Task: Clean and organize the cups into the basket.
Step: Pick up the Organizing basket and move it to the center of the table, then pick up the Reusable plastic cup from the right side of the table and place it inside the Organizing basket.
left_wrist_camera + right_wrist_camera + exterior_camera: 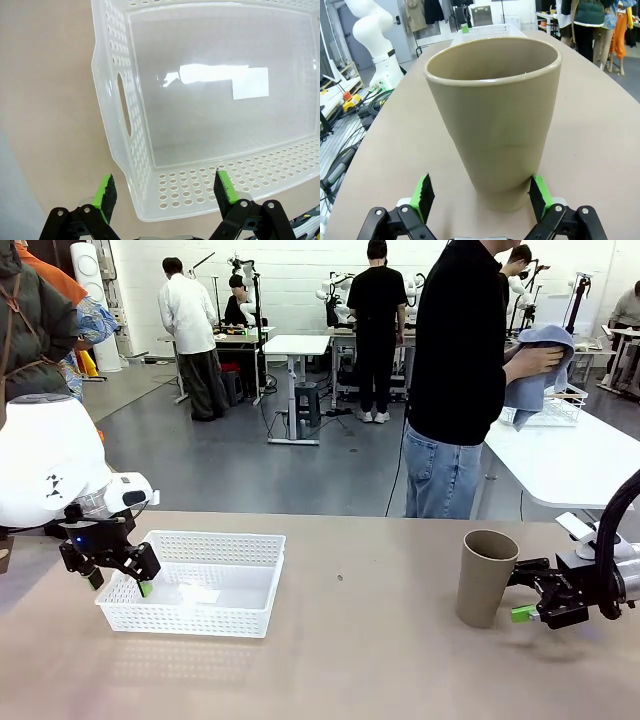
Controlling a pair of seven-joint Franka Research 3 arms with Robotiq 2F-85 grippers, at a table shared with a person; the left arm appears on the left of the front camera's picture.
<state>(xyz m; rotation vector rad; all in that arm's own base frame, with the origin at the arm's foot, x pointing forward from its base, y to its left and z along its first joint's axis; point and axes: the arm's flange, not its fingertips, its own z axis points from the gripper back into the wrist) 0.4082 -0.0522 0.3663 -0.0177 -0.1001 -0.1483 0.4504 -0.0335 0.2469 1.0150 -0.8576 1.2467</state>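
On the tan bench (380, 660), the right pincer (521, 591) is spread just short of the beige cup (487, 578), which stands upright with its mouth up. The wrist view shows its pads (423, 192) open towards the cup's base. The left pincer (120, 583), also spread, hangs over a corner of the basket (215, 537).

Open desk (370, 640) lies between the basket (185, 617) at nine o'clock and the upright beige cup (486, 577) at three o'clock; the basket's floor is bare.

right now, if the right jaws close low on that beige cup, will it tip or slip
The cup stands upright, tall on a narrow base, so a one-sided nudge may tip it. Its matte wall probably grips well, and it widens upward, so it should wedge rather than slide down.
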